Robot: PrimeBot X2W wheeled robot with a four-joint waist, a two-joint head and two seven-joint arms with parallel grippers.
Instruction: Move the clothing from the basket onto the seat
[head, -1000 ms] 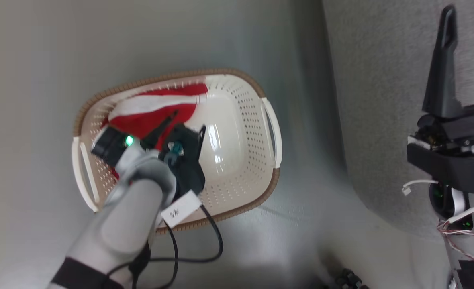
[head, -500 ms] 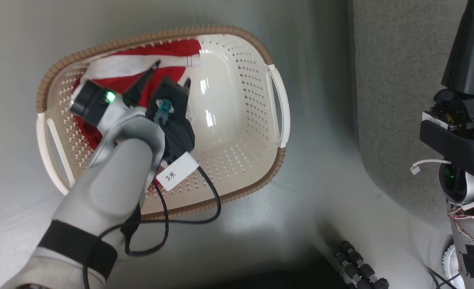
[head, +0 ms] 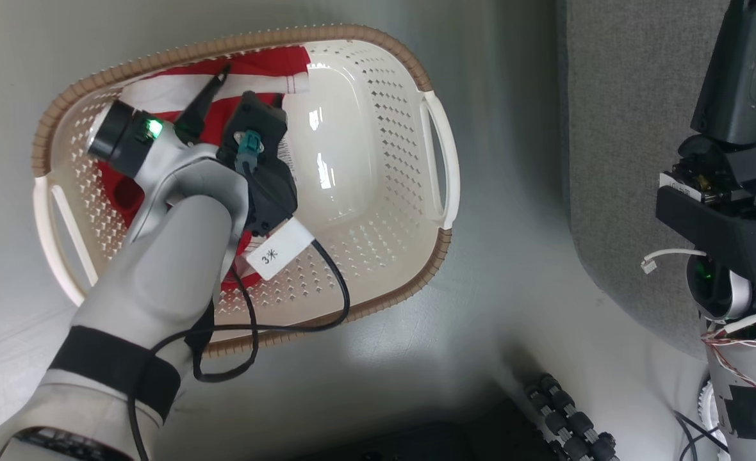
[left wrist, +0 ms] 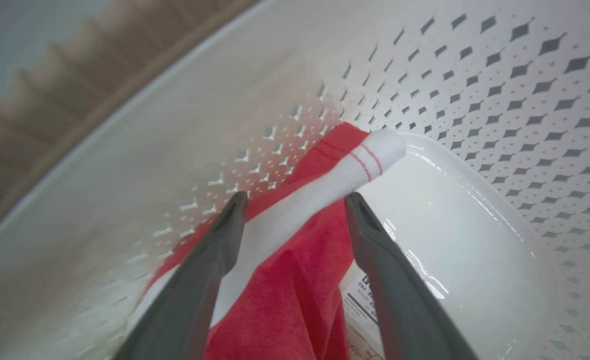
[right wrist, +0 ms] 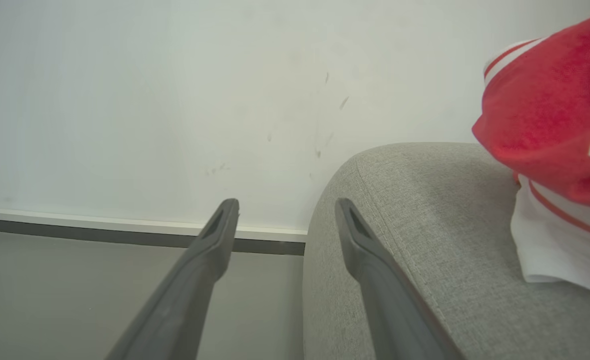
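Reaching deeper now, the left gripper (left wrist: 295, 200) is wide open inside the basket (head: 378, 211), with the red clothing (left wrist: 285, 295) between its fingers. Nothing is grabbed yet, so a pinch should come next. The right gripper (right wrist: 287, 205) is open by the seat (right wrist: 425, 240).

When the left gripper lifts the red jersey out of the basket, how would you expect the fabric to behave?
The red jersey lies crumpled in soft folds, so it is probably floppy and would drape from the left gripper. It looks thin, so likely light for its size. A trailing fold might snag on the perforated wall of the basket.
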